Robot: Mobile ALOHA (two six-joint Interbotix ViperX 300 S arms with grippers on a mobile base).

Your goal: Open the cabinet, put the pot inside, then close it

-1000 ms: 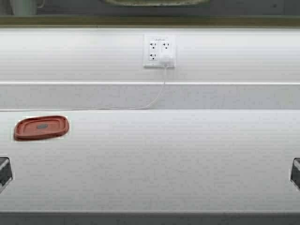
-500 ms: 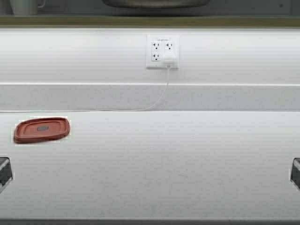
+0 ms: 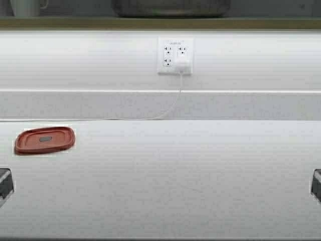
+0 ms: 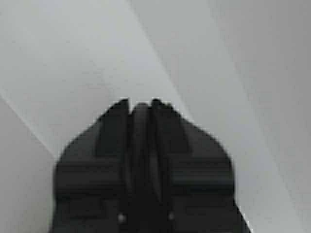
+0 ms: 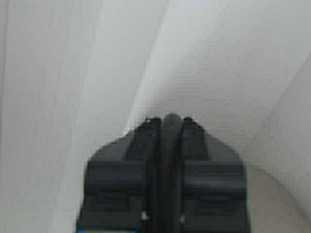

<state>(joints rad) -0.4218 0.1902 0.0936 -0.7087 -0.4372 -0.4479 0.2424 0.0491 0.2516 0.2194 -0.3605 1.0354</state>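
White counter (image 3: 165, 175) below the outlet (image 3: 174, 55); my left gripper (image 4: 141, 104) and right gripper (image 5: 170, 119) are closed, empty. Pot (image 3: 170, 7) above the outlet: I risk bumping it blind.

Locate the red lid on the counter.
In the high view, the red lid lies flat on the white counter, far left, below and left of the wall outlet.

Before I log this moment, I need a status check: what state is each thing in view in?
Left gripper: shut, empty.
Right gripper: shut, empty.
Red lid: lying flat on the countertop, no container under it.
Wall outlet: one white plug in, cord trailing left.
Pot: on the ledge, only its base showing.
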